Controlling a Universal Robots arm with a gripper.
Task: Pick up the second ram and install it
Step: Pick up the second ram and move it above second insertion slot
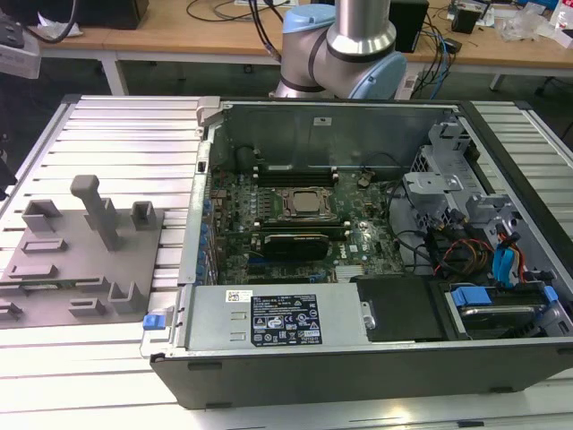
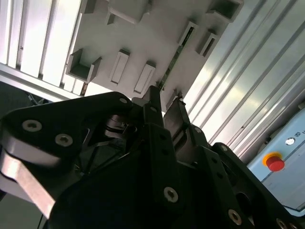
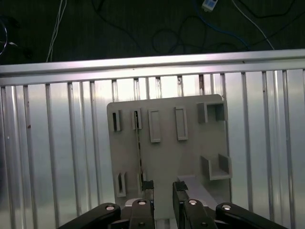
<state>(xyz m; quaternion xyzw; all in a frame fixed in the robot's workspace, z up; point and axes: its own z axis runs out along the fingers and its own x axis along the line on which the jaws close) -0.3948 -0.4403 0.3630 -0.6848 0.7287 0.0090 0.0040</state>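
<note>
Over the fixture [image 3: 167, 157], the gripper [image 3: 163, 185] hangs with fingers [image 3: 147, 187] apart and empty, a gap suited to a thin board. The second ram [image 3: 139, 148] stands on edge in the fixture's slots, its top edge free for grasping, just beside one finger rather than between them. At the exterior view's right of the fixture, the open case [image 1: 358, 376] is likely its destination.

the claw's [image 3: 162, 188] body ran off the picture edge in both wrist views and covered the near end of the grey plate [image 3: 164, 157]. whether the memory stick's [image 3: 138, 148] near end touched the claw could not be told. in the exterior view, the arm [image 1: 358, 36] was cut off above.
</note>
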